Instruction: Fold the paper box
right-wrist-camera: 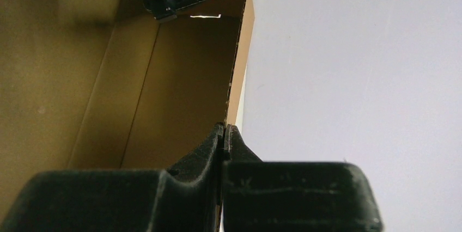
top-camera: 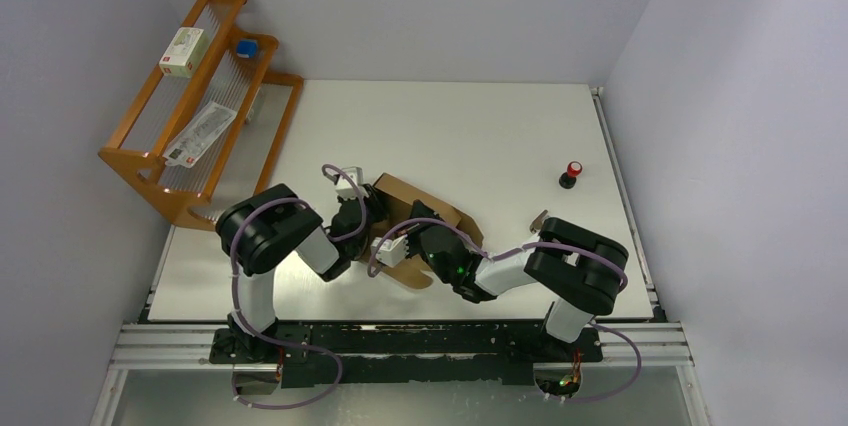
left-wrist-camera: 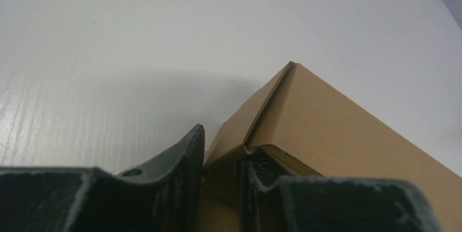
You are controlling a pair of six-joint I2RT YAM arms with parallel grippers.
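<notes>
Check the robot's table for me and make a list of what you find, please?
Surface: white table, no spills seen.
Job's things: brown cardboard box, partly folded, inside open, between both arms.
Clutter: small red-topped knob on the table's right side.
Fingers: right fingers shut on a box wall's edge; left fingers either side of a box corner, grip unclear.
Cables: purple cables loop along both arms and below their bases.
Surroundings: wooden rack on the left, holding a white box, a blue thing and a flat packet; grey walls.
</notes>
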